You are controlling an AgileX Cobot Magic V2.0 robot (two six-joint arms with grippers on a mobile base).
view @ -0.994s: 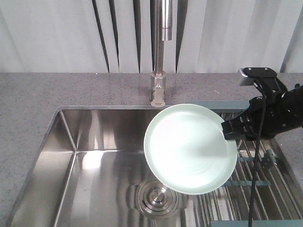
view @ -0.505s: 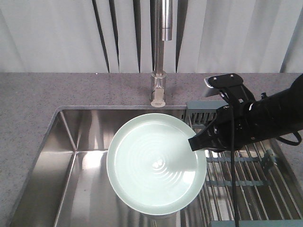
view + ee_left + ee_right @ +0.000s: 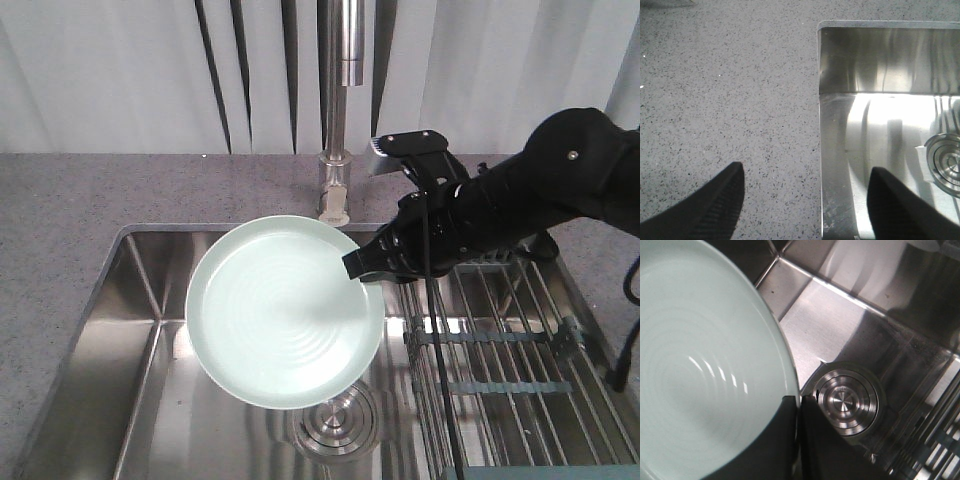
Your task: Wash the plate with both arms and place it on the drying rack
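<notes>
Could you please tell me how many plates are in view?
1. The plate hangs over the sink, held at its right edge by the right gripper, left of the drying rack. No plate shows on the rack, though part of it is out of view.

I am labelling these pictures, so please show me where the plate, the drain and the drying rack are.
plate [image 3: 285, 310]: front view, middle of its pale green face.
drain [image 3: 842, 401]: right wrist view, centre of the round steel strainer.
drying rack [image 3: 500, 338]: front view, on a grey crossbar.
</notes>
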